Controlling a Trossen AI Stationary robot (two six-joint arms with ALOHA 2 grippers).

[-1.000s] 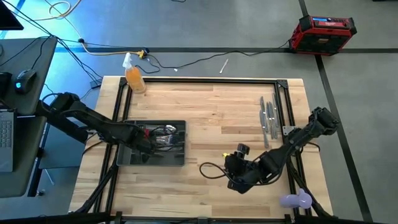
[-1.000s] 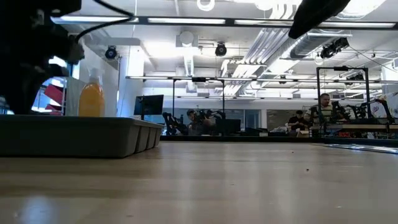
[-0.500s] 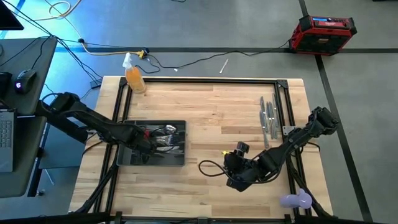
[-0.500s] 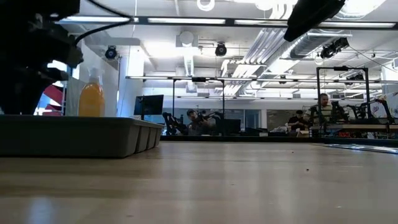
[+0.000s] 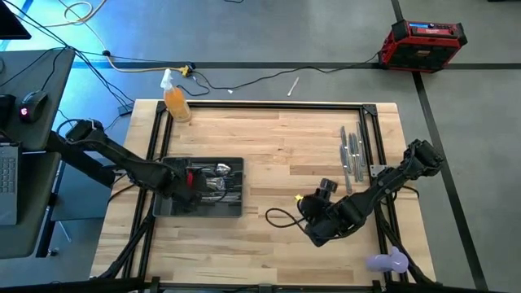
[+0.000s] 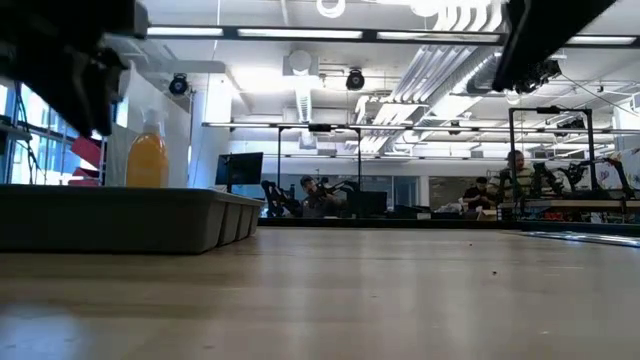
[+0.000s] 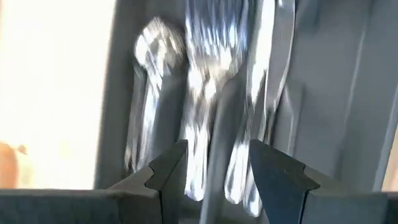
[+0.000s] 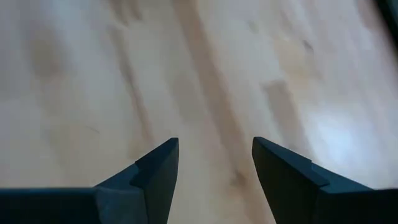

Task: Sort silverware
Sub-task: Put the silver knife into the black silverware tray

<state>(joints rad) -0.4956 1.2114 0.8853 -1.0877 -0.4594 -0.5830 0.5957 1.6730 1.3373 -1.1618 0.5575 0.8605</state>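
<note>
Left claw [image 7: 213,167] apart over tray [image 5: 167,207], probably above forks [image 7: 211,56]; right claw [image 8: 214,163] apart, empty.

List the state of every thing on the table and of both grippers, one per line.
Left gripper: open, over the tray, nothing held.
Right gripper: open, empty, over bare table.
Tray: flat on the table, holds silverware.
Loose silverware: lying in a row near the table's right edge, unsorted.
Orange bottle: upright, at the far left corner.
</note>
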